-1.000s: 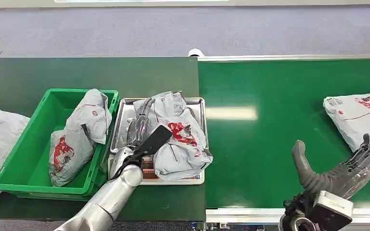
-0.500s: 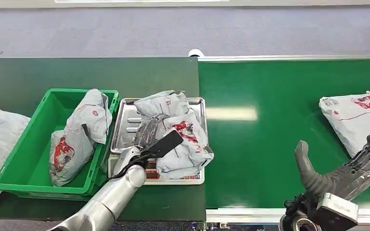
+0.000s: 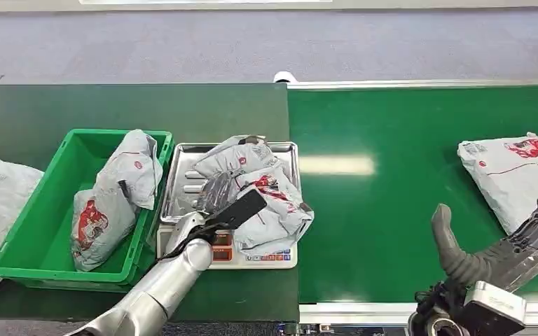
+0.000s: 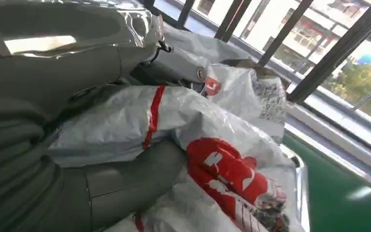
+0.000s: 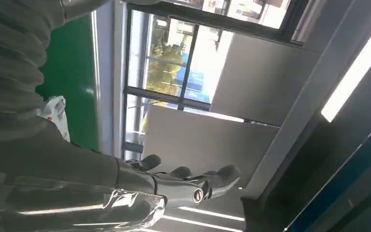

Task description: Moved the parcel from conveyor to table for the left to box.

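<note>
Open belt (image 3: 378,210) btwn scale tray (image 3: 175,168) & parcel (image 3: 511,168)

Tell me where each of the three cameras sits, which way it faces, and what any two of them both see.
Head view: high on the body, looking down at the scale tray, green crate and conveyor; both arms enter from below.
Left wrist view: behind the left hand, close on the tray's parcel.
Right wrist view: behind the right hand, facing windows.
Shared: head and left wrist views both show that parcel.
</note>
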Action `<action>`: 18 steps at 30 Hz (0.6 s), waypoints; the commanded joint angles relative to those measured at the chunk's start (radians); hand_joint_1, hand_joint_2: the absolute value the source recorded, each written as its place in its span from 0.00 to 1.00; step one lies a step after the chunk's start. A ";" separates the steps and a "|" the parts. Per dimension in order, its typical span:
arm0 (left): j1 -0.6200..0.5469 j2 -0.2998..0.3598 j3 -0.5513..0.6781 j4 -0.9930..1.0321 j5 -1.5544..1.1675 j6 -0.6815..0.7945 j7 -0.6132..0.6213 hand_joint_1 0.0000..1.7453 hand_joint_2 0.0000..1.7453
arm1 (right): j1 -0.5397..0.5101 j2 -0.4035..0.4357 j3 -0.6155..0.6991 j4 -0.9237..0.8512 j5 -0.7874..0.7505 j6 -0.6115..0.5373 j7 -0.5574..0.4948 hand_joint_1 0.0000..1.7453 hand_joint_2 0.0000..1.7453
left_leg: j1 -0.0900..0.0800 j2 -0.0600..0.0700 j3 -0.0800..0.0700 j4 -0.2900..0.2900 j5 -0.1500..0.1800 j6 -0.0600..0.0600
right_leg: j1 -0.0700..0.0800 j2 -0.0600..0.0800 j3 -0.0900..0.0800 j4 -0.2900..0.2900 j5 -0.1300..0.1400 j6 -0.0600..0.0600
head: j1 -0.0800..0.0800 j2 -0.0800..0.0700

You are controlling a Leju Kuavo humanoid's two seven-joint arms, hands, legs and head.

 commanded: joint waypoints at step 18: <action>0.405 -0.028 0.372 -0.905 0.171 0.257 -0.344 1.00 1.00 | 0.085 0.050 -0.086 -0.034 -0.024 -0.004 -0.059 0.00 1.00 | 0.000 0.005 0.000 -0.001 0.000 0.000 | 0.000 0.004 -0.001 -0.001 0.001 -0.001 | 0.000 0.000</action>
